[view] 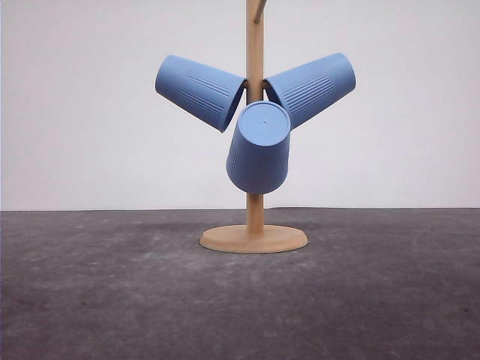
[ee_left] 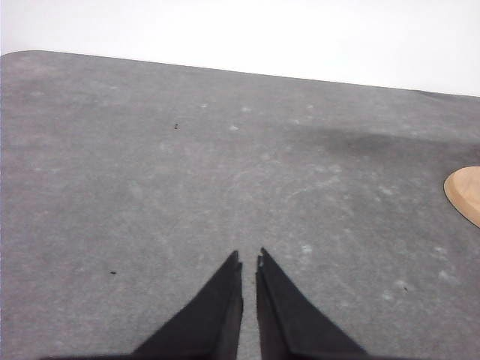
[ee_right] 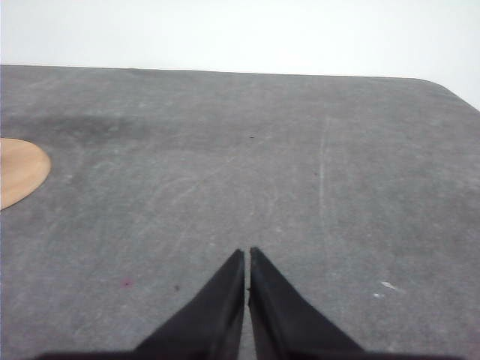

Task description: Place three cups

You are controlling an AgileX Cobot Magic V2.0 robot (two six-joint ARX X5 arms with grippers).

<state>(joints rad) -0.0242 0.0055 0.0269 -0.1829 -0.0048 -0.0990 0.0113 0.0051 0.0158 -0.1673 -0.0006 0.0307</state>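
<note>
Three light-blue ribbed cups hang on a wooden cup tree in the front view. One cup [view: 199, 91] points up-left, another [view: 313, 87] points up-right, and the third [view: 259, 148] hangs toward me with its flat base showing. My left gripper [ee_left: 249, 259] hovers over bare table, shut with nothing between its fingers. My right gripper [ee_right: 247, 253] is likewise shut and holds nothing.
The wooden stand has a pole [view: 255, 45] and a round base [view: 253, 239] on the dark grey table [view: 112, 292]. An edge of that base [ee_left: 465, 193] lies off to one side of the left gripper, and its other edge [ee_right: 19, 171] lies beside the right gripper. A white wall is behind.
</note>
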